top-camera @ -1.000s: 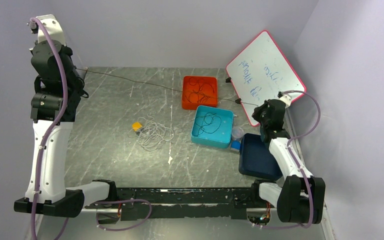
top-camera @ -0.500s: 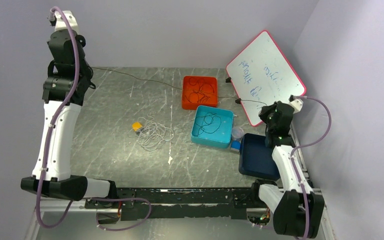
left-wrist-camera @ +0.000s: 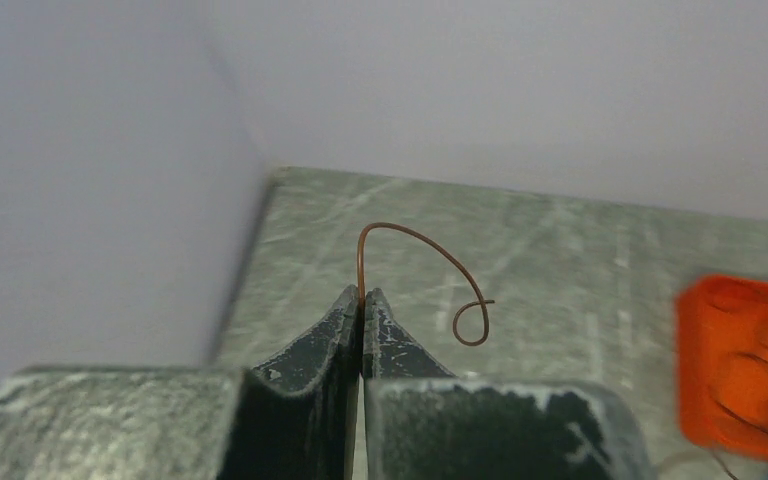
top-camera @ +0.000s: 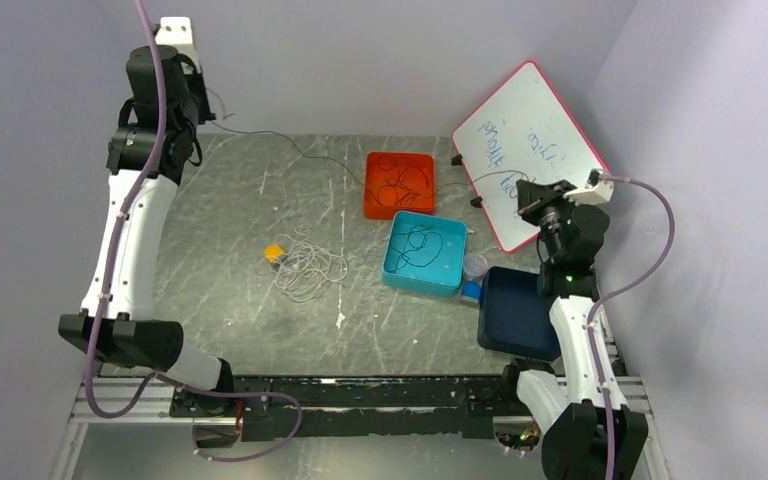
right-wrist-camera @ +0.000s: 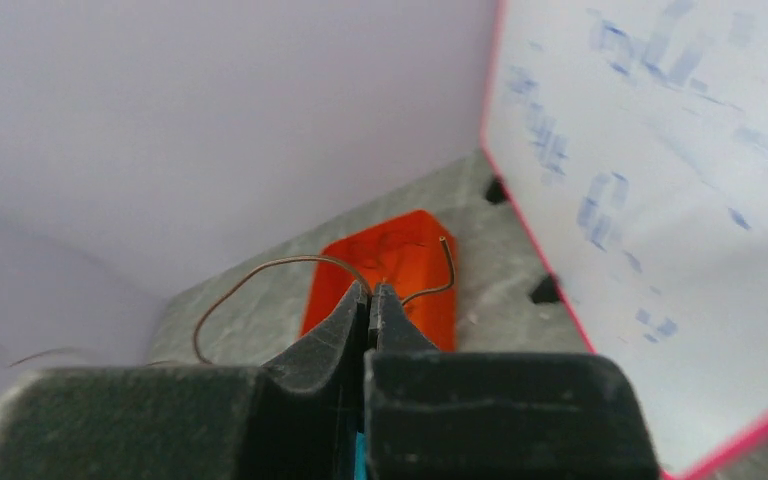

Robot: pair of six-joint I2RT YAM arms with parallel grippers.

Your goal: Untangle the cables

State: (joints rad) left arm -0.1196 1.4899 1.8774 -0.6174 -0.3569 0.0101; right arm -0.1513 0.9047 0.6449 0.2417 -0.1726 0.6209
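Entry 1, nearest: we list a loose white cable coil (top-camera: 307,268) lying on the table (top-camera: 210,300).

Entry 2: a black cable (top-camera: 418,243) looped inside the teal tray (top-camera: 420,287).

Entry 3: dark cables (top-camera: 400,180) in the orange tray (top-camera: 370,200).

Entry 4: a thin brown cable (top-camera: 295,150) strung above the table. The right gripper (right-wrist-camera: 370,290) has its jaws pinched on one end. The left gripper (left-wrist-camera: 362,297), farthest and raised, has its jaws pinched on the other, and a curled tail sticks out past its tips.

Blurred, cropped
Square orange plastic tray (left-wrist-camera: 750,370), blurred, leaves the left wrist view's right edge; blue whiteboard writing (right-wrist-camera: 605,210) illegible.
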